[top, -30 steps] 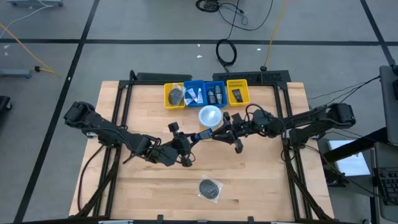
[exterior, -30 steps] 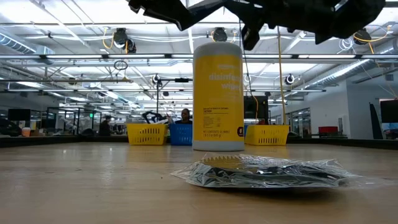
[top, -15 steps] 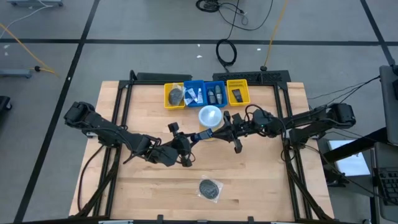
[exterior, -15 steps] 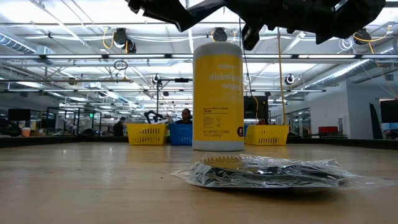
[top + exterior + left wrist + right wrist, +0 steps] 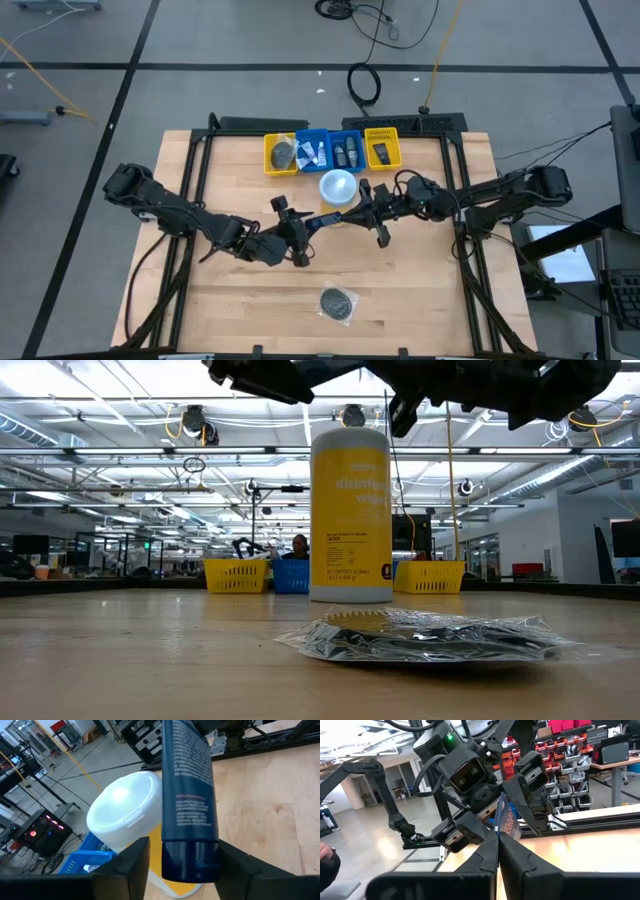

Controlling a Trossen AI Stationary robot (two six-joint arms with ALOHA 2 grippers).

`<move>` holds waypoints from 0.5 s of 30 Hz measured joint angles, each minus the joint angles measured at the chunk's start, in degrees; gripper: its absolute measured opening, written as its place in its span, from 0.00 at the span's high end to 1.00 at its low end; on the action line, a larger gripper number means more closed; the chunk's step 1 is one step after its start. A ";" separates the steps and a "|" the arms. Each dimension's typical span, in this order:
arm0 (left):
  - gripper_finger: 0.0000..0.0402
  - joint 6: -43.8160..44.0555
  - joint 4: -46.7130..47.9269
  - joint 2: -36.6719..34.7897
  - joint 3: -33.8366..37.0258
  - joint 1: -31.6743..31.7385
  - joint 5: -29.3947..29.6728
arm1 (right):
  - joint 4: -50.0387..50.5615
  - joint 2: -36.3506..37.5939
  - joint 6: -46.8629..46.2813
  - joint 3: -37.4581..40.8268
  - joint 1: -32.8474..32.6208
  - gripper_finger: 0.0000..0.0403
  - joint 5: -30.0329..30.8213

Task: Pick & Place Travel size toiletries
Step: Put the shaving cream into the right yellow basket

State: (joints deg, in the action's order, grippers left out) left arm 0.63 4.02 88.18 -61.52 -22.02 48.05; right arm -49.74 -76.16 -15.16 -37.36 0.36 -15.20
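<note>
A dark navy tube [image 5: 327, 217] hangs above the table's middle, between my two grippers. My right gripper [image 5: 346, 212] is shut on its flat end. My left gripper [image 5: 303, 228] is open, and its fingers stand on either side of the tube's cap [image 5: 190, 862]; I cannot tell whether they touch it. In the right wrist view the tube [image 5: 508, 821] runs from my right gripper [image 5: 498, 840] toward the left gripper. A round dark packet in a clear wrapper [image 5: 338, 302] lies flat near the table's near edge, also seen in the low view as the packet [image 5: 430, 637]. My right gripper pinches the tube's flat crimped end [image 5: 503, 815] between its two fingers, coming level from the table's right side and lying along the tube. The tube is lifted clear of the table and lies roughly level, its cap end pointing toward the left gripper.
A yellow canister with a white lid [image 5: 338, 186] stands just beyond the tube. Behind it, along the far edge, sit two yellow bins [image 5: 281, 152] [image 5: 382, 148] and two blue bins [image 5: 313, 152] [image 5: 347, 151], holding small toiletries. Bare wood lies left, right and near.
My left gripper has opened further. My right gripper has closed on the tube. Nothing else has visibly moved.
</note>
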 joint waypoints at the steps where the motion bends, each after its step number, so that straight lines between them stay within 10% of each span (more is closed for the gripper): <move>1: 0.53 -0.01 -0.06 0.00 0.00 -0.01 0.00 | 0.02 0.00 0.00 0.00 0.00 1.00 0.00; 15: 0.51 -0.15 -0.99 0.00 0.02 -0.61 1.31 | 13.52 12.43 6.31 -0.02 0.04 1.00 6.51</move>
State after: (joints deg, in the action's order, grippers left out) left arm 0.48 3.03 88.18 -61.49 -22.63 49.36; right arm -36.21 -63.73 -8.84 -37.39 0.40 -8.69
